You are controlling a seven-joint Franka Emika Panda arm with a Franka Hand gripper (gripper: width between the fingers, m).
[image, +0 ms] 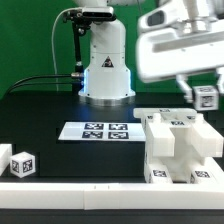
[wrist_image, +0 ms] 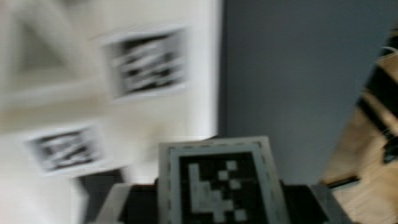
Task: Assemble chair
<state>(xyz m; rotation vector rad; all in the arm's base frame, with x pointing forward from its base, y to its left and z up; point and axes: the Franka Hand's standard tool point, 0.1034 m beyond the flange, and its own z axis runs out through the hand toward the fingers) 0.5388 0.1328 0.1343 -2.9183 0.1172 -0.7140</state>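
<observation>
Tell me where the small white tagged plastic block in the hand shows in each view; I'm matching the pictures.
Exterior view: the small white tagged plastic block hangs from the hand near the exterior view's right edge, above the blocky white plastic chair structure.
Wrist view: close up in the hand's grip, tag facing the camera.
Shared landmark: apparently the chair structure's tagged white face, blurred in the wrist view.
</observation>
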